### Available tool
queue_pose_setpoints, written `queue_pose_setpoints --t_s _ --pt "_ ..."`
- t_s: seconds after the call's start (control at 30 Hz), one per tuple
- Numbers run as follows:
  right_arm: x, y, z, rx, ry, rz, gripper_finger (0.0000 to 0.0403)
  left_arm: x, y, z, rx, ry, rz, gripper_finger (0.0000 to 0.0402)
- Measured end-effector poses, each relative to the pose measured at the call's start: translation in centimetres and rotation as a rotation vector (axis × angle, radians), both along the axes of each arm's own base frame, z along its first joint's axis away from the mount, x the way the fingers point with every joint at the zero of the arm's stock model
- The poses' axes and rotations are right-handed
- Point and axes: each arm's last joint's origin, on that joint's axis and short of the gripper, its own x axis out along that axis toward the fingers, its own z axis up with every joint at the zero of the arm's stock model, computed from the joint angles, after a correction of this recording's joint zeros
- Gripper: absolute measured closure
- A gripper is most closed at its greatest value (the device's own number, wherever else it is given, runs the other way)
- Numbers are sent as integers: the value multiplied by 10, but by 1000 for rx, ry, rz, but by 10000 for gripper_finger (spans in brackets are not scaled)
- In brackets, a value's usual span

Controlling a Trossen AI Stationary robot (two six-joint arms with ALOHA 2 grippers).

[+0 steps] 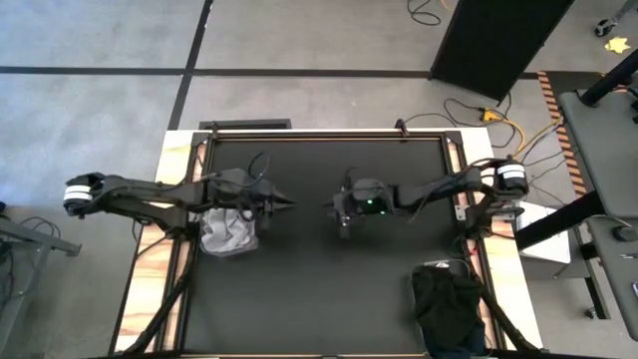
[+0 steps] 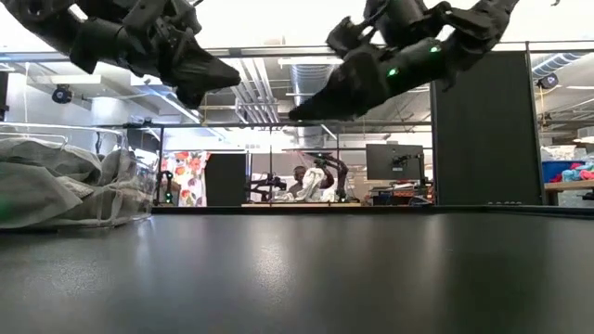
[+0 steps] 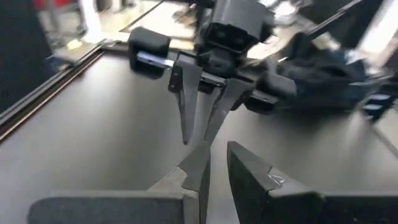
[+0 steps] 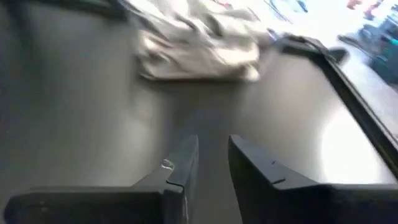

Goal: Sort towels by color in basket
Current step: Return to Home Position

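Grey-white towels [image 1: 229,234] sit heaped under my L arm, just behind the left end effector [image 1: 284,202]. Dark towels [image 1: 449,299] lie in the corner on the R side, well apart from the right end effector [image 1: 329,204]. Both end effectors look slightly open & empty, tips facing each other nr mid-surface [image 1: 319,289]. Nothing loose to sort, I reckon. For homing, each arm backs off along its own line, w/ L passing over the pale heap.

Overhead, table-level, wrist views — one table [image 1: 329,289] (shared)
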Motion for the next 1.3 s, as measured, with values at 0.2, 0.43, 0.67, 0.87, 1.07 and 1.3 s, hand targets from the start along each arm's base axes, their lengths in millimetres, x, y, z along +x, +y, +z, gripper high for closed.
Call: queue_pose_setpoints --t_s 0.2,0.43,0.67,0.87,1.07,1.3 --pt "-27 9 12 32 -124 75 346 -3 -2 -6 -20 -56 -12 362" --pt "-65 11 17 31 -158 75 367 -3 -2 -7 2 -52 -18 362" --pt "-92 13 29 50 -221 68 369 -4 -2 -10 -1 -28 -20 362" --pt "-108 14 40 74 -282 62 370 -10 -3 -17 32 -44 -28 362" --pt "-121 14 48 107 -274 52 369 -19 -4 -10 63 -85 -34 362" --pt "-136 16 50 117 -278 68 369 -38 -6 9 121 -162 -43 362"
